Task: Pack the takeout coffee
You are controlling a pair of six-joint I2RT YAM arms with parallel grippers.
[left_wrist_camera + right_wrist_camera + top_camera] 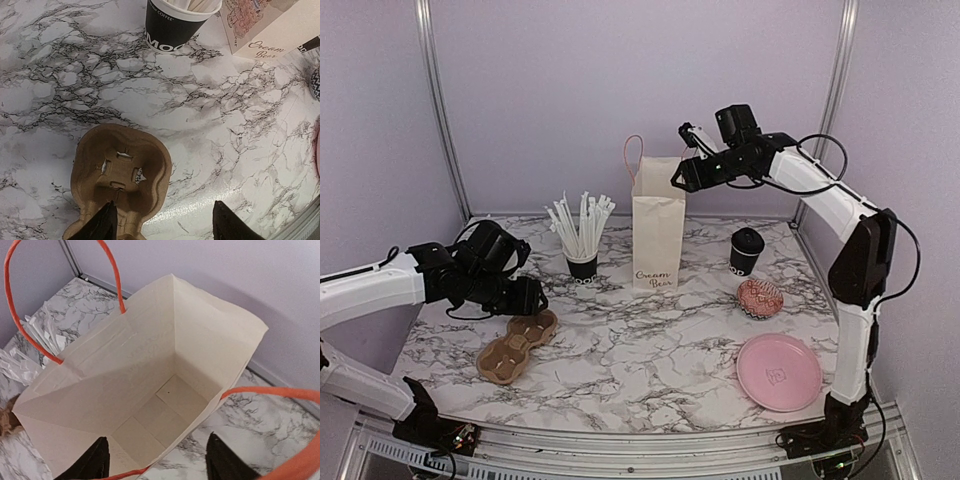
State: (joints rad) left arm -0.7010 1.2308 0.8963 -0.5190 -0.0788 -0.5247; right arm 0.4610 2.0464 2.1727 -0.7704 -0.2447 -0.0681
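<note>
Top view: the right end effector (pixel 677 180) hangs just above the open mouth of the paper bag (pixel 658 235), at the bag's right rim. The takeout coffee (pixel 746 252), lid on, stands upright on the tabletop (pixel 650 350) below this end effector and to its right, apart from the bag and outside it. We see the bag's rim between the fingers. In the right wrist view they stand released and well apart, with the bag's bare floor below them and one orange handle (pixel 30 335) arching to the left.

The left end effector (pixel 532 297) sits low over the brown cup tray (pixel 517 345), well apart from the takeout coffee, which lies far to its right beyond the bag. In the left wrist view we find its fingers spread and grasping nothing: one fingertip (pixel 102 225) overlaps the tray's narrow middle, while the other is over bare marble. Ahead of this end effector stands the straw cup (pixel 582 262), just left of the bag.
</note>
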